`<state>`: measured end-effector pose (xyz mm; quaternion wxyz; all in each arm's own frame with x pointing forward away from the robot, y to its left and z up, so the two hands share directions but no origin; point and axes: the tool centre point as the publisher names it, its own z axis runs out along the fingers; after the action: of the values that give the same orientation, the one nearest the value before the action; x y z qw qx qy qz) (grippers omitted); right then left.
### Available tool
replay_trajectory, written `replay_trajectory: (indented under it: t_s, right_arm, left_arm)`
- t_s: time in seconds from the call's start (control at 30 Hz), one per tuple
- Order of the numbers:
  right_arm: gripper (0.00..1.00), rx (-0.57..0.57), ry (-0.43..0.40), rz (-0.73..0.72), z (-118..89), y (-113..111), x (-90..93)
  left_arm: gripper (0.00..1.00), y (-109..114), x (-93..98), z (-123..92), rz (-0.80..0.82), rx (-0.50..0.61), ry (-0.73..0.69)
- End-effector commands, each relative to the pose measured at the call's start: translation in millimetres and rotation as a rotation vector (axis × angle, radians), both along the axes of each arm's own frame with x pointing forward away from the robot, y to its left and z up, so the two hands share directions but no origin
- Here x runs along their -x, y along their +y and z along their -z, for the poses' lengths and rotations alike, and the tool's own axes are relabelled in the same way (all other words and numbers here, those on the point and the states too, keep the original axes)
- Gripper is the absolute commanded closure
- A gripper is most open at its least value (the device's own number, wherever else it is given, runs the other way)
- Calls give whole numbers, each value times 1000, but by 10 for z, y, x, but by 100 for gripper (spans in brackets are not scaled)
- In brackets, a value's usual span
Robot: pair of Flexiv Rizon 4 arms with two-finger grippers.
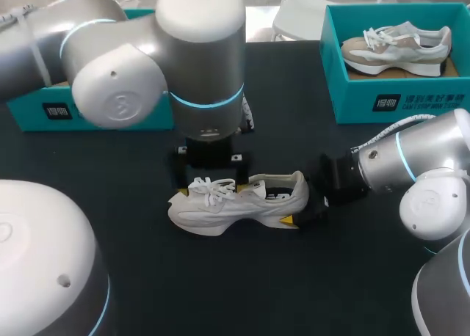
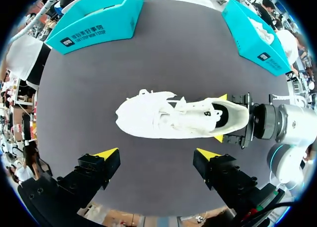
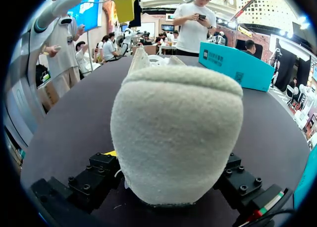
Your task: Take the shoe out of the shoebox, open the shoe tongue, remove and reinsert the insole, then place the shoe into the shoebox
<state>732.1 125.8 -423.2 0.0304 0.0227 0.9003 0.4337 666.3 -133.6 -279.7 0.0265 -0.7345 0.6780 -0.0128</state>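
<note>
Dark table: the shoe stands mid-table, heel clamped by the right gripper. The left gripper (fingers spread, empty) hovers above; best lowered squarely onto the tongue, heel braced. Shoebox beyond.

**Robot bench set up with shoes**

A robot lab or demo bench is suggested. 2 grey arms, the left arm and the right arm, are set at a dark-topped table. 2 teal shoeboxes, the left box and the right box, are placed along its far edge. A shoe is laid on the top, and a 2nd shoe is kept in the right box.
</note>
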Motion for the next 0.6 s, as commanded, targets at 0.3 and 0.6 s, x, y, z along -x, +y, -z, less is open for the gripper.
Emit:
replay_trajectory:
  t_s: [0.3, 0.6]
  right_arm:
    - [100, 5, 1, 0, 24, -4, -7]
    - [100, 5, 1, 0, 24, -4, -7]
  left_arm:
    - [0, -685, -319, 285, 30, -25, 19]
    - [0, -863, -354, 471, 46, -54, 22]
